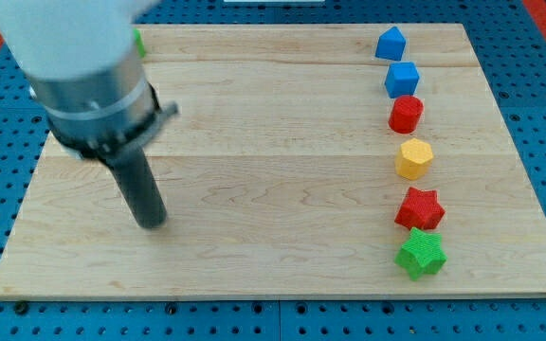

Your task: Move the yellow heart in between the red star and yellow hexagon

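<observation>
We find no text, label, brand, number or sign that we can read anywhere on the wooden board (282, 152), on the blocks upon it, or around it.

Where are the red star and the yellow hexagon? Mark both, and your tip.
red star (420, 208), camera view, top face centre
yellow hexagon (414, 158), camera view, top face centre
my tip (151, 224), camera view, rod's lower end

Blurred whitish arm (64, 38); dark rod (140, 189)
</observation>
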Robot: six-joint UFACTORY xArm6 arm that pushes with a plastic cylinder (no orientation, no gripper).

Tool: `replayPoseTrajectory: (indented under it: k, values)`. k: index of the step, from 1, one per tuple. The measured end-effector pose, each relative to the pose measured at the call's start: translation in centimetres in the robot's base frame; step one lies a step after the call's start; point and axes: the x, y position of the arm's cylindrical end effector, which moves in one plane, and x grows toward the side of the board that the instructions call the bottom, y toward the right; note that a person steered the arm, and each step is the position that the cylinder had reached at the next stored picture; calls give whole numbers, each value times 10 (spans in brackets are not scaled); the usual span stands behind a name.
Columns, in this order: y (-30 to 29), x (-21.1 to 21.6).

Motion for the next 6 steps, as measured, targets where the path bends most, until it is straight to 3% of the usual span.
replayPoseTrajectory:
  k: [1,2,3,4,6]
  values:
    - [-52,-40]
    - [-108,-52]
    - [-95,-104]
    - [-55,-112]
    - [133,-75]
